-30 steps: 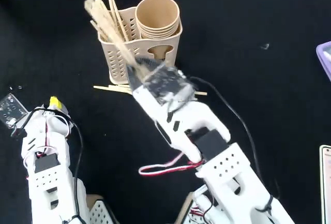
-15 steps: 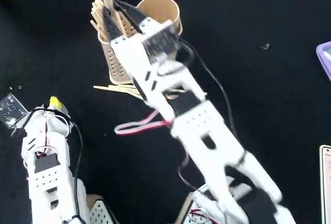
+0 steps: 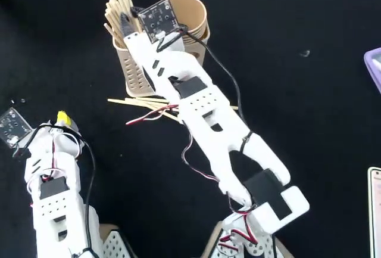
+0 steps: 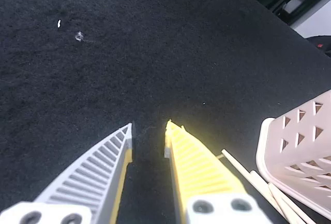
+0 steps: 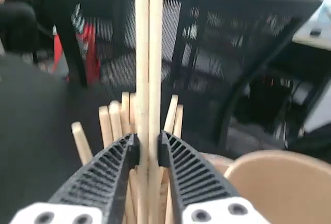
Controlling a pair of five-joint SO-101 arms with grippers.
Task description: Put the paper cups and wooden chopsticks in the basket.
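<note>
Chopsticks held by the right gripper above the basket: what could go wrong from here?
1. The right gripper is shut on two chopsticks, upright over the standing chopsticks in the basket. Released here, they may strike those tops and fall outside.
2. The arm's loose cable hangs by the chopsticks on the table and might drag them.

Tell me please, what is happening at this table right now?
The right gripper is shut on two wooden chopsticks, holding them upright above the basket, over the bundle of chopsticks standing in it. The paper cups sit stacked in the basket's other compartment. A few loose chopsticks lie on the table in front of the basket. The left gripper is open, holding nothing, low over the table.
</note>
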